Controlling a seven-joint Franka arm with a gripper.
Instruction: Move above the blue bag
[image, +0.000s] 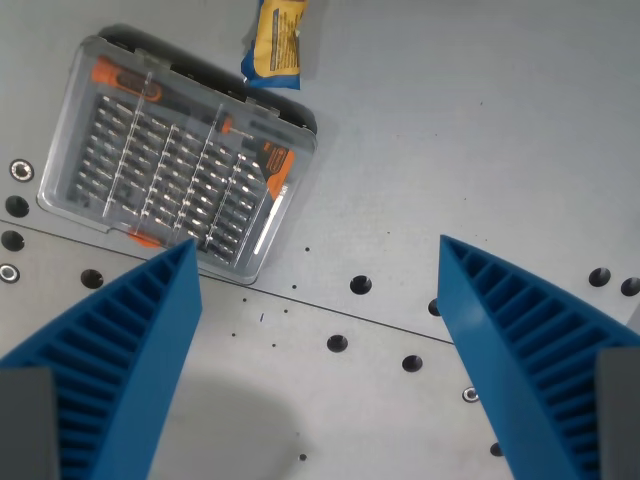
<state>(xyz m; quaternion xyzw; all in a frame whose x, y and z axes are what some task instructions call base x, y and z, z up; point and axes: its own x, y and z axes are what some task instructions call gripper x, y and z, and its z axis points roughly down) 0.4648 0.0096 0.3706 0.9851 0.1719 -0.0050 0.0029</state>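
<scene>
Wrist view: ribbed claw (318, 265), crinkly yellow and blue bag (275, 42).

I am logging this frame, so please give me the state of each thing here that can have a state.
Gripper: jaws open, nothing between them, above the bare table.
Bit set case: lid closed, lying flat, the bits seen through the clear lid.
Yellow and blue bag: lying on the table at the top edge, partly out of view, just beside the case; the gripper is not yet over it.
</scene>
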